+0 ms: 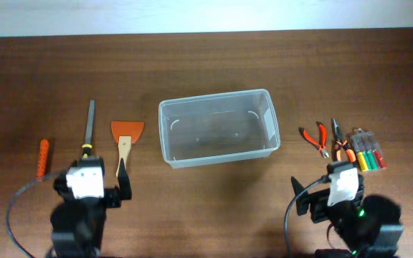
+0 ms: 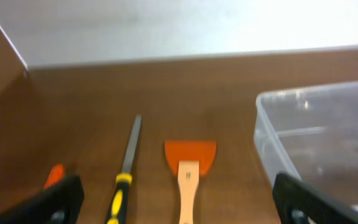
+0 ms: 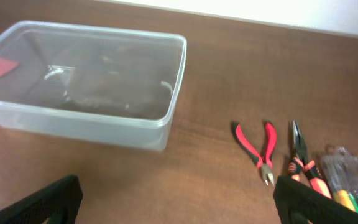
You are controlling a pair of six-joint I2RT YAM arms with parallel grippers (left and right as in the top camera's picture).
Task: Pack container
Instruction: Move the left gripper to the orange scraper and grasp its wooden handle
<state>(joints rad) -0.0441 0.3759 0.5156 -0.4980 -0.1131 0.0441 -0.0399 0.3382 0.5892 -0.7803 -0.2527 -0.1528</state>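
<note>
Container (image 1: 219, 156) sat empty at mid tabletop (image 1: 214, 208), long side across, well apart from both tool groups. Left of it lay a scraper (image 1: 126, 136) with its orange blade pointing away, a file (image 1: 89, 125) just beside that, and a small orange plug (image 1: 43, 158) furthest out. Right of it lay red cutters (image 1: 314, 137), needle-nose pliers (image 1: 338, 136) and a clear bit case (image 1: 368, 149), the last two touching or nearly so. The left jaws stood wide, holding nothing, high behind the scraper handle. The right jaws were likewise wide and empty, set back from the pliers. No packing appeared done yet. Risks as judged: the file and scraper lie flat and thin, so the jaws might scrape the wood or close over them without purchase. A grab at the pliers could drag the bit case along. The tub looks light, and an arm clipping its rim would likely shove it.
</note>
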